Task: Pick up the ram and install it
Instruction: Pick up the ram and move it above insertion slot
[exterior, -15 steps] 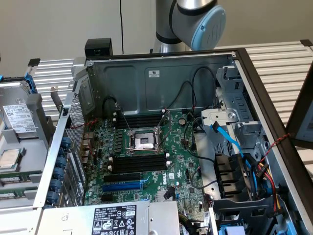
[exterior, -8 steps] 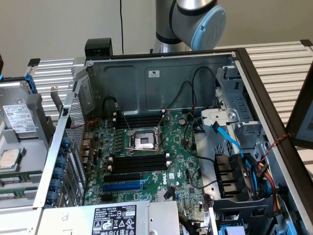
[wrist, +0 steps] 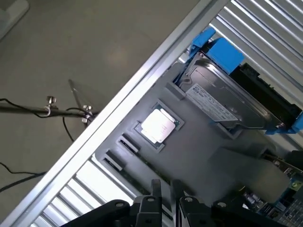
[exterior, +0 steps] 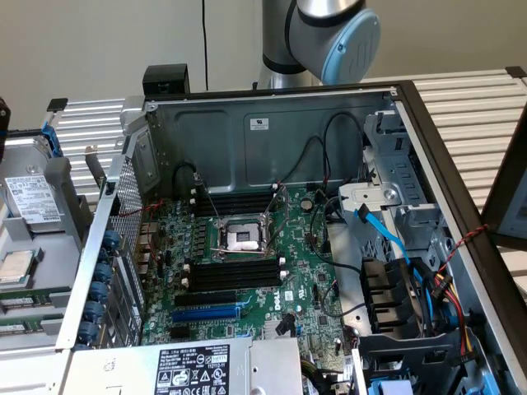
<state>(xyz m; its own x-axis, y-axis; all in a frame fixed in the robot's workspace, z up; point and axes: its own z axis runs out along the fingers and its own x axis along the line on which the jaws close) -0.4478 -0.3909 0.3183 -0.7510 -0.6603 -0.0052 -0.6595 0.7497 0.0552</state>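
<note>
A grey parts tray (wrist: 199,146) lies beside the open computer case, and my gripper (wrist: 165,185) hangs above it. The black fingers (wrist: 155,189) stand a little apart with nothing between them. On the tray sit a silver processor (wrist: 160,125) and a hard drive (wrist: 227,99). Two narrow dark recesses (wrist: 127,143) lie close to the fingertips. In the exterior view thin green strips that look like the ram (exterior: 20,305) rest edge-up in the tray (exterior: 58,206) at the left. The motherboard (exterior: 247,288) shows black memory slots (exterior: 233,271) on both sides of the processor socket (exterior: 243,239).
The case's metal walls (exterior: 272,132) surround the board. Blue and black cables (exterior: 395,247) and a drive cage (exterior: 395,197) fill the exterior view's right side. A power supply (exterior: 189,366) sits at the front. The arm's elbow (exterior: 329,33) rises behind the case. Ribbed aluminium tabletop (wrist: 265,28) borders the tray.
</note>
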